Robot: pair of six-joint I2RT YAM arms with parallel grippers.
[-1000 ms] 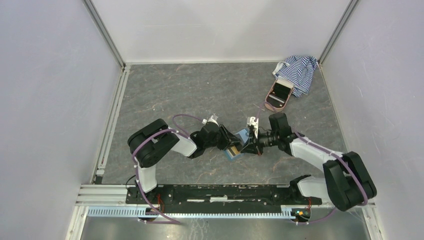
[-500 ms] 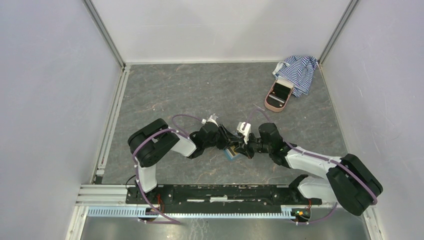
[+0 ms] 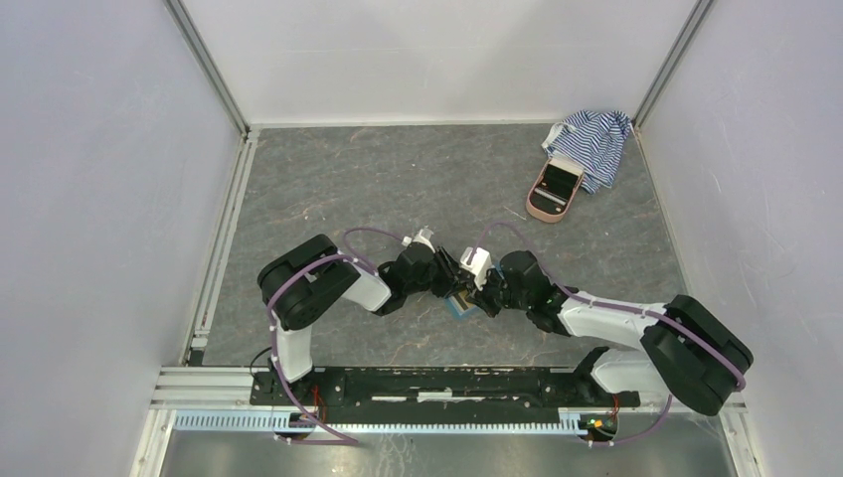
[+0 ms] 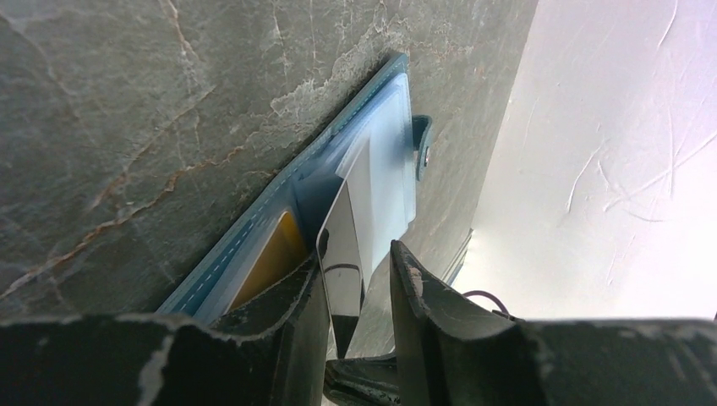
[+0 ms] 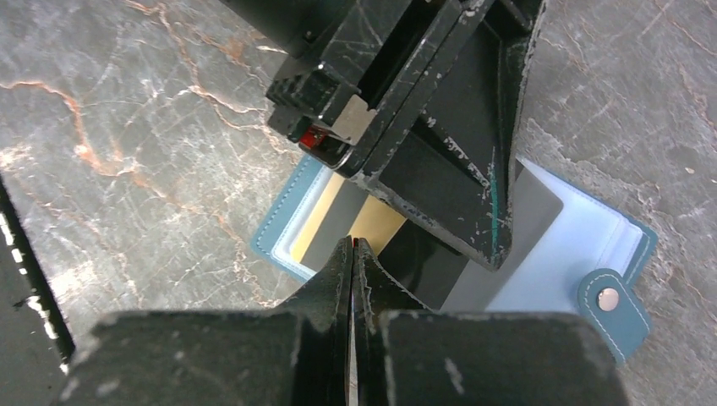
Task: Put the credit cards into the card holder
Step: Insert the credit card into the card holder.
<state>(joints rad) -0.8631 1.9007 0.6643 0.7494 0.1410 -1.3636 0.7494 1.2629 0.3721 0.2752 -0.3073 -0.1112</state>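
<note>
Card holder (image 5: pixel 583 245): stitched, leather-like matt cover, frosted plastic sleeves. The dark card (image 4: pixel 342 254) is glossy. Tabletop (image 4: pixel 127 101): matt, veined stone look.

— Lost nearly all of the card holder (image 3: pixel 457 306) overhead, beneath the left gripper (image 3: pixel 452 290) and right gripper (image 3: pixel 481 298); caught only a teal sliver.
— Found its middle and part of the tan-gold card (image 5: pixel 373 222) blocked at the right wrist too.
— Saw the grey card's (image 4: pixel 342 271) lower end cut off between dark fingers (image 4: pixel 296 313); couldn't judge the grip.
— Couldn't read anything inside the pink case (image 3: pixel 553 189), too small.
</note>
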